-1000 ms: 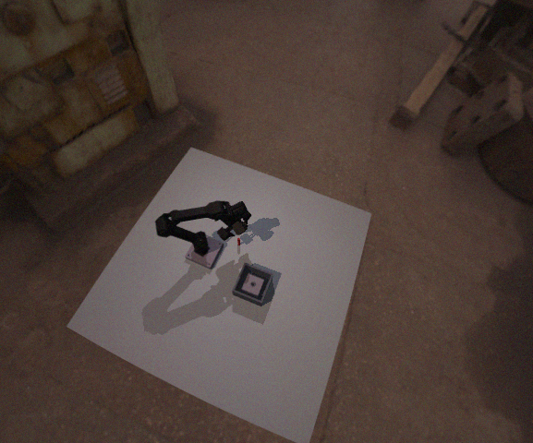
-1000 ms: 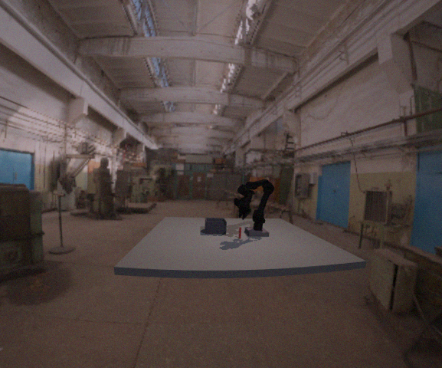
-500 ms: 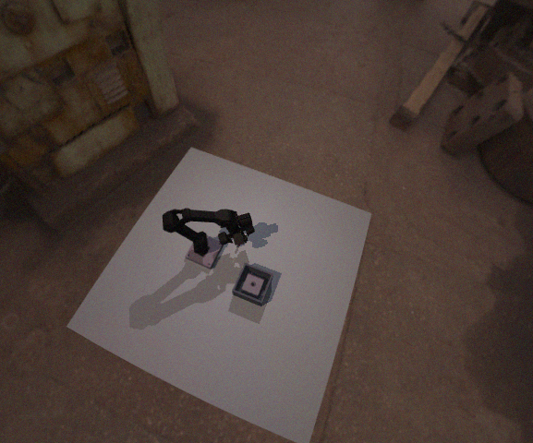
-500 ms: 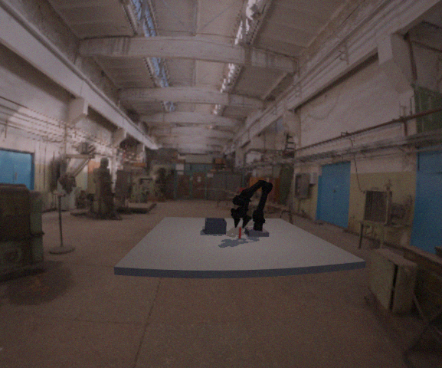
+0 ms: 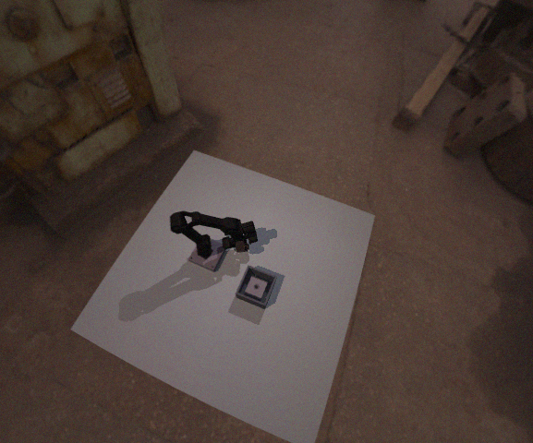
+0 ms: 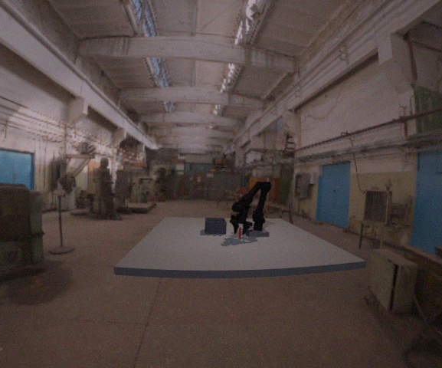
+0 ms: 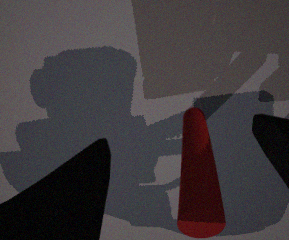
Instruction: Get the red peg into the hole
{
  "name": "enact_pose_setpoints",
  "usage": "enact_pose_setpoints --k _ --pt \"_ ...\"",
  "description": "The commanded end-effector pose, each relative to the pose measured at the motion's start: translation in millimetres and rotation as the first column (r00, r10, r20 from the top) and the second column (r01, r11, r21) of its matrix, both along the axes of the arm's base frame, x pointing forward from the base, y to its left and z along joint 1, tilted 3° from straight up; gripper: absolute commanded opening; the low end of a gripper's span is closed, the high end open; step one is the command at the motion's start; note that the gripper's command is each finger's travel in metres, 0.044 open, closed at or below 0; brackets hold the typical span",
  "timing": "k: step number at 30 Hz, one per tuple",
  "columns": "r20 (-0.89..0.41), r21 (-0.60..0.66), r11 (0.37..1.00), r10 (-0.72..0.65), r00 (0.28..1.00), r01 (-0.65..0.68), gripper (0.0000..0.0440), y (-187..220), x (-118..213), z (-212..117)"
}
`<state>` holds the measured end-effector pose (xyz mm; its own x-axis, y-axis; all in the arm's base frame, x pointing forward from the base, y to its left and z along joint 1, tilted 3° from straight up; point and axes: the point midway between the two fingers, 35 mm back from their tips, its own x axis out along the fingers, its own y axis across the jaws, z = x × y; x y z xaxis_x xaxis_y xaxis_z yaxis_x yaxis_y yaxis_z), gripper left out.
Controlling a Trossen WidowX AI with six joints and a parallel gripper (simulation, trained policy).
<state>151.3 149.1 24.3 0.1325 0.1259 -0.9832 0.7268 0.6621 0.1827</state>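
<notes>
The red peg [image 6: 240, 232] [image 7: 199, 172] stands upright on the white table top. In the top view the arm hides it. My gripper [image 5: 235, 245] [image 7: 182, 135] is open around the peg, one black finger on each side, with gaps showing in the wrist view. The peg is somewhat nearer the right-hand finger there. The open box [image 5: 252, 301] [image 6: 214, 226] stands apart from the peg and the gripper. Its bottom plate [image 5: 250, 290] shows a dark, empty hole near the middle in the top view.
The arm's base plate [image 5: 212, 263] [image 6: 264, 234] is fixed on the table top [image 5: 299, 353] [image 6: 173, 253], close to the gripper. Shadows of the arm fall beside the base and around the peg. Beyond the table edges is the workshop floor with old machinery.
</notes>
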Motion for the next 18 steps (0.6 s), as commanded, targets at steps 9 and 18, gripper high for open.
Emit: enact_pose_setpoints --k 9,18 --pt "-0.064 0.033 0.999 -0.034 0.997 0.036 0.0065 1 -1 -3" --pt "0.006 0.023 1.0 0.002 1.0 -0.003 0.0008 -1 16 22"
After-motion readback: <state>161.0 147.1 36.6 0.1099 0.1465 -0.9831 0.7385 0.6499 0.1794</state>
